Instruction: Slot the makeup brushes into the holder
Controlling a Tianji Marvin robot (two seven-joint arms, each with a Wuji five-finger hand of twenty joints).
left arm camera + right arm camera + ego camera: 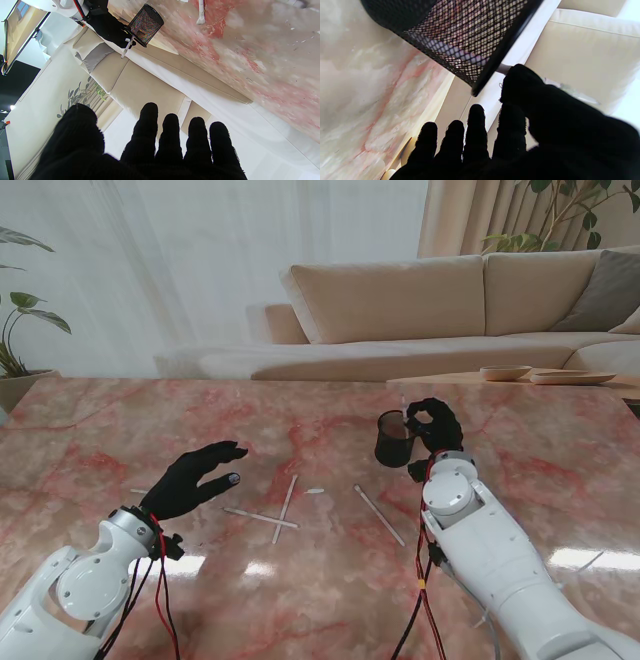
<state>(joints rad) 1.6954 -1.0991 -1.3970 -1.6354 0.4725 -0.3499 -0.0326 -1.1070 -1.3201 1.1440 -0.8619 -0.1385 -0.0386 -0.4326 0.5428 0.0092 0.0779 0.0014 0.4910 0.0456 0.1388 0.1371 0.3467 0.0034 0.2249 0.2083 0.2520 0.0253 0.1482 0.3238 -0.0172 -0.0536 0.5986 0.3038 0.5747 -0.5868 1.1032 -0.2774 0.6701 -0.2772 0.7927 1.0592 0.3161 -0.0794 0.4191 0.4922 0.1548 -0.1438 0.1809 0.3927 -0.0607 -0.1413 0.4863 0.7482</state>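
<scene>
L hand (192, 480): nearest, empty, fingers spread, hovering over marble table (90, 440), well left of mesh holder (394, 438).
Loose makeup brushes (283, 509): white, crossed pair plus one (379, 514) lying diagonal, between L hand and holder.
R hand (434, 426): touching holder's right side, pinching a white brush (126, 48), axis tilted toward rim; nearer hand for insertion.
No legible writing.

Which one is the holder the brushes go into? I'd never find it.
Start at the pink marble table, then look to the right hand at its far side. Just left of that hand stands the holder: a dark mesh cup, upright, unlike the thin white brushes lying flat nearer me.
</scene>
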